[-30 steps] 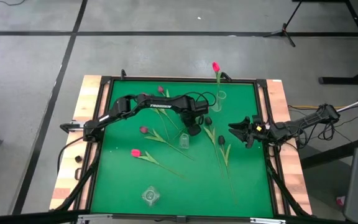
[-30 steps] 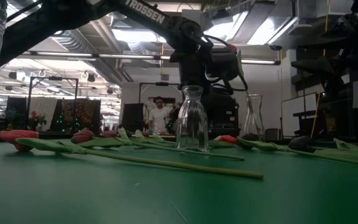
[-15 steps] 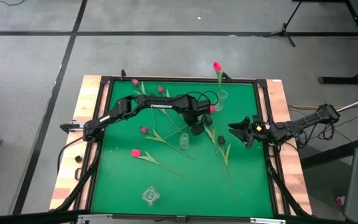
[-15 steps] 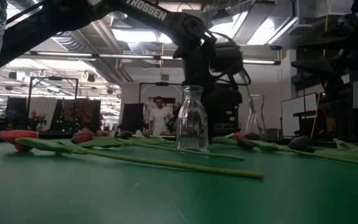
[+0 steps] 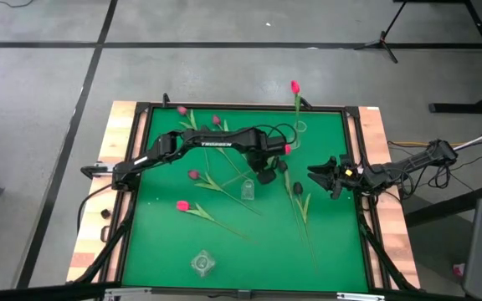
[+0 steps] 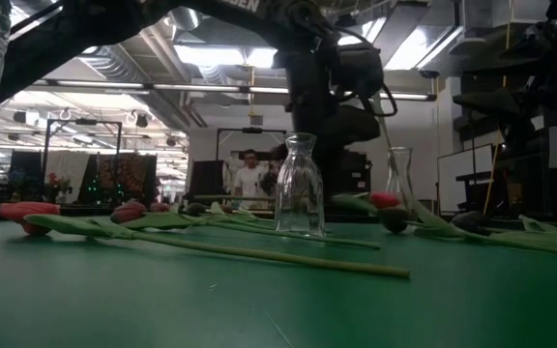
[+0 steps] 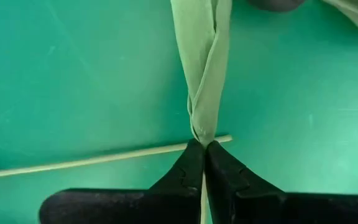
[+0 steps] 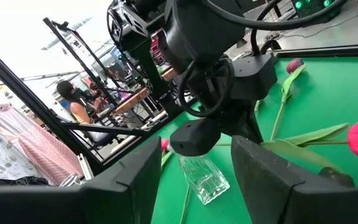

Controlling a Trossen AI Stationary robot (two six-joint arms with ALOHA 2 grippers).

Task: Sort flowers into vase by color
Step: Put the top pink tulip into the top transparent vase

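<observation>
Closest in the low view, a long-stemmed tulip (image 6: 211, 248) lies across the green table (image 6: 259, 309). Beyond a clear vase (image 6: 299, 186), the left gripper (image 7: 204, 149) pinches a pink-red tulip (image 5: 288, 149) by its stem; its head is half-hidden. At the table's right edge, the right gripper (image 5: 315, 176) hangs spread, holding nothing.

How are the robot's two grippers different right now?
The left gripper has its jaws shut on a tulip; the right gripper has open, empty jaws. The left gripper is over the middle of the table; the right gripper is near its right edge. Both are dark and two-fingered.
</observation>
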